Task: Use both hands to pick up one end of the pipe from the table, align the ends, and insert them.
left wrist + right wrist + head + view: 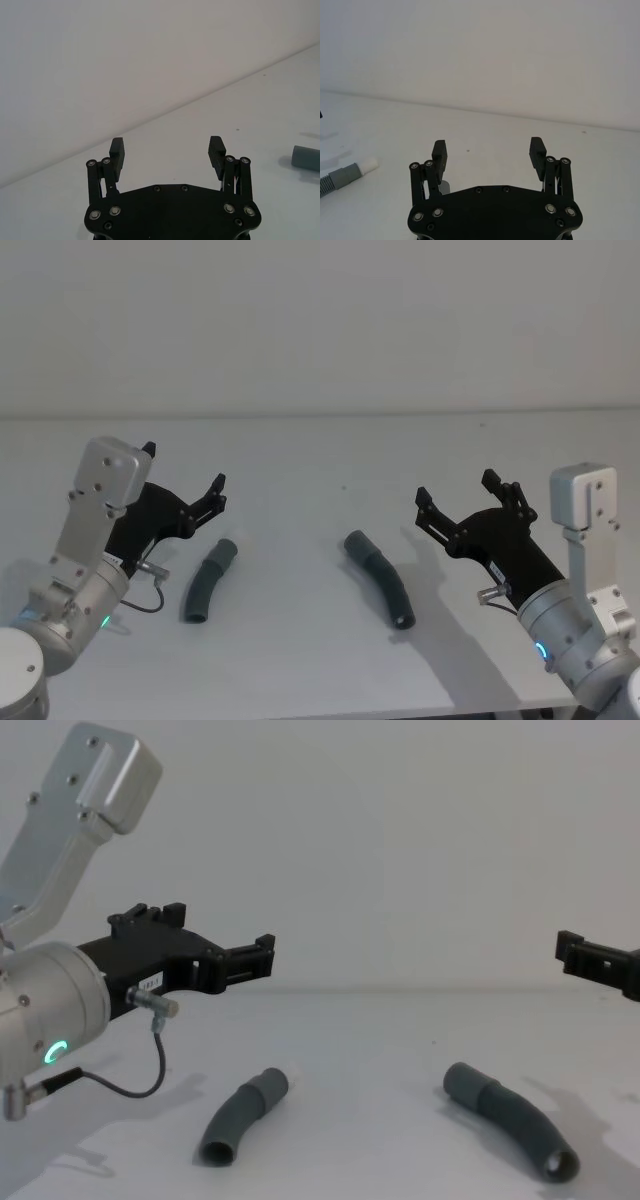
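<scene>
The pipe lies in two separate pieces on the table [320,670], well apart from each other, and neither is in my grip. The left piece [208,582] is a short, curved, dark grey hose, ribbed through its middle and smooth at the cuffs. Its far end carries a short white tip [369,165], set straight against a smooth grey cuff, and its near end gapes open toward my chest. The right piece [380,576] is the same dark grey and bends gently. Its far end points toward the middle of the table, and its near end is a wide open cuff [558,1163] with a dark mouth. Both pieces lie flat on the plain white surface, each with its far end leaning toward the other.

My left gripper [185,468] hovers above the table, just beyond the left piece's tipped end and to its left. Its jaws are spread wide with nothing between the fingers [117,150]. My right gripper [456,488] hangs off the table to the right of the right piece, aimed toward the centre, its jaws also spread wide and empty. My left wrist camera catches one smooth grey cuff end at its edge, but I cannot tell which piece it belongs to.

A plain pale wall [320,320] rises behind the table's far edge.
</scene>
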You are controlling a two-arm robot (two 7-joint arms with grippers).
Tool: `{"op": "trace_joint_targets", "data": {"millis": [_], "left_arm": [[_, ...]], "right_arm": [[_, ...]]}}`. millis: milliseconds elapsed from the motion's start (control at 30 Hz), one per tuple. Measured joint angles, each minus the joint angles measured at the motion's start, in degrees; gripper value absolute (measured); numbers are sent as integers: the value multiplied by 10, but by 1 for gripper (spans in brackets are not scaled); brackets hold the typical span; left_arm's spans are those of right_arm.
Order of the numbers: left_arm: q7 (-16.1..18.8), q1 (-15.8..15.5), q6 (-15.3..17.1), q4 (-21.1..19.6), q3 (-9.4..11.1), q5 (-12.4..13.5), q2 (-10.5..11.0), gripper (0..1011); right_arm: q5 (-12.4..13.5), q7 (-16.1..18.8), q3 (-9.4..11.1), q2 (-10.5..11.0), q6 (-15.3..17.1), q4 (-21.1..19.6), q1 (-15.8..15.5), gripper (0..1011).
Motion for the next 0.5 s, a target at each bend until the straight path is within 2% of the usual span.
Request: {"op": "trace_joint_targets", "data": {"millis": [367, 500], "left_arm": [[0, 0, 0, 0, 0, 0, 0, 1001], [4, 3, 10, -5, -1, 1, -2, 1001]], "right_arm": [[0, 0, 0, 0, 0, 0, 0, 1004], [0, 0, 0, 0, 0, 0, 0, 1004]]}}
